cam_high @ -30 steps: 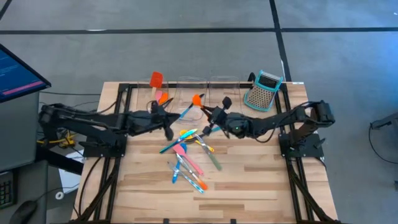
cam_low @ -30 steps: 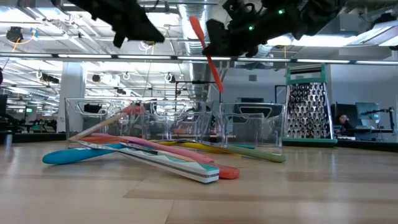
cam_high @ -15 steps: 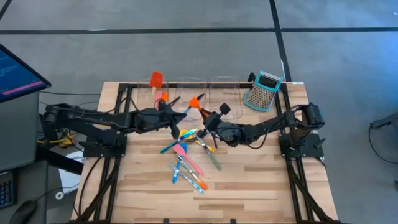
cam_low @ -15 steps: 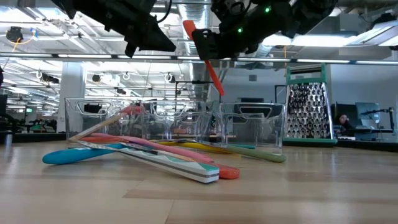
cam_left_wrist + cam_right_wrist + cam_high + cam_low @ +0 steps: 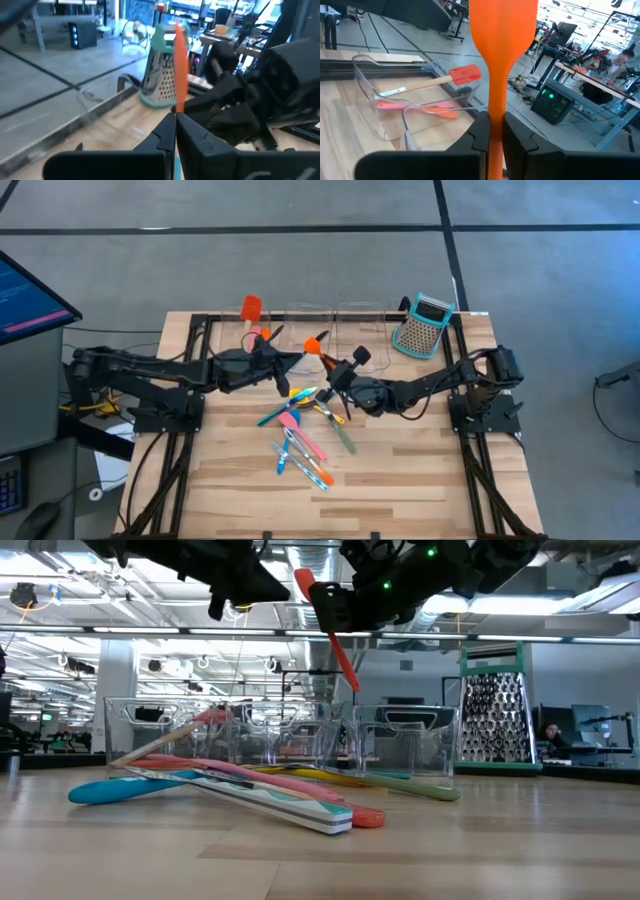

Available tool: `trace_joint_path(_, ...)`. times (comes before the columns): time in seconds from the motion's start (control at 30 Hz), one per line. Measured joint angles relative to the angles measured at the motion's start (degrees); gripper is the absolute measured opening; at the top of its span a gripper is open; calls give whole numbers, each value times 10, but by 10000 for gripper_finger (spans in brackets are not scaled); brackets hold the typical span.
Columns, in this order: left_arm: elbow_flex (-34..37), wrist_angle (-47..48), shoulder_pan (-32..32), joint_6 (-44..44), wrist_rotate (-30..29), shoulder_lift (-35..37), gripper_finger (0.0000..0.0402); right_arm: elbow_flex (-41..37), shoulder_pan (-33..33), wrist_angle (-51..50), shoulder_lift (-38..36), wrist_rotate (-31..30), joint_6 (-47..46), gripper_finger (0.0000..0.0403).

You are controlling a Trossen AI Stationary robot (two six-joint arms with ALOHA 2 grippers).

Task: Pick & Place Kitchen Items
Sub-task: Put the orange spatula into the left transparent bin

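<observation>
Two pincers meet above the worktop (image 5: 400, 470): right pincer (image 5: 333, 370) clamps an orange spatula (image 5: 316, 343); at its 9 o'clock, left pincer (image 5: 296, 358) is pressed together, empty.

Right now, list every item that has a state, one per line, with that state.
left gripper: shut, empty, raised over the table
right gripper: shut on orange spatula, held in the air
red spatula: leaning in a clear bin, head over its rim
box grater: upright at the table's far right corner
loose utensils: lying piled on the table
</observation>
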State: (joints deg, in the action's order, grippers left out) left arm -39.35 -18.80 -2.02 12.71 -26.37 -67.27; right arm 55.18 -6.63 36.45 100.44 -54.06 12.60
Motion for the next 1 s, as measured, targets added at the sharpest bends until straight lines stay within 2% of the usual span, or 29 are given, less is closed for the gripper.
trace_joint_path(0.2,0,-55,0,-7,20,-33,15,0,2,0,0,0,0,19)
trace_joint_path(0.3,0,-66,0,-8,36,-54,40,0,4,-3,0,0,0,19)
trace_joint_path(0.73,0,-133,-5,-3,36,-111,165,0,5,-4,0,0,11,19)
trace_joint_path(1.0,0,-146,-28,-3,34,-113,208,0,4,-4,0,0,19,19)
